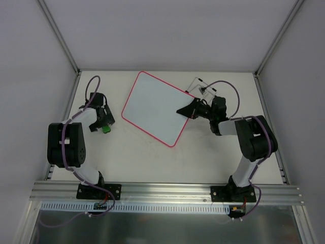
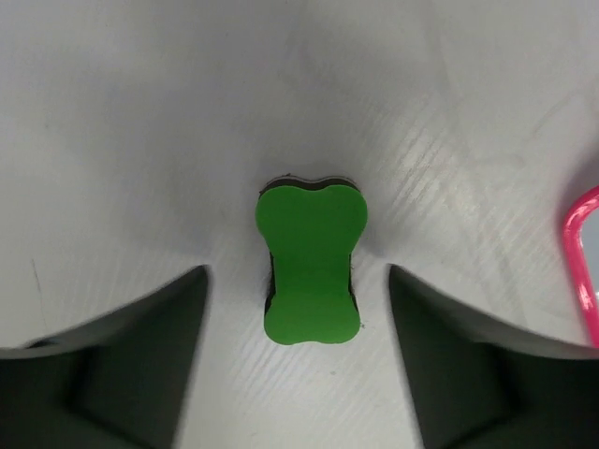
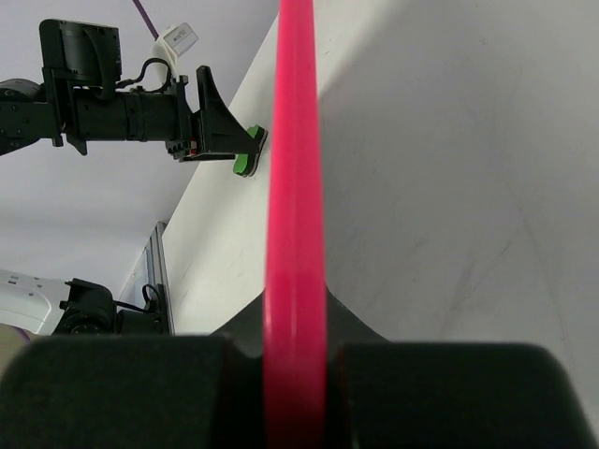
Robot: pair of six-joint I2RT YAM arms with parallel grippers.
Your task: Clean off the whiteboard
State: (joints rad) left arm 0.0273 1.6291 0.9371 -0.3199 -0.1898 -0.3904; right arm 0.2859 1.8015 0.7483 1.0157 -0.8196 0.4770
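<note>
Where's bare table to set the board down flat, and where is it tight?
Bare: the near strip of table between whiteboard and arm bases, and the far-left patch beyond the left gripper. Tight: the board's right side, with the right gripper clamping its edge beside a wire object.

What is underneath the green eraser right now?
The green eraser lies flat on the white table; a dark layer edges its underside. The patch directly beneath is covered.

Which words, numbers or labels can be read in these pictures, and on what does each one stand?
None can be read.
The whiteboard shows no writing on its face.
The green eraser bears no print.
A small white tag, seen from the right wrist view, is too small to read.
</note>
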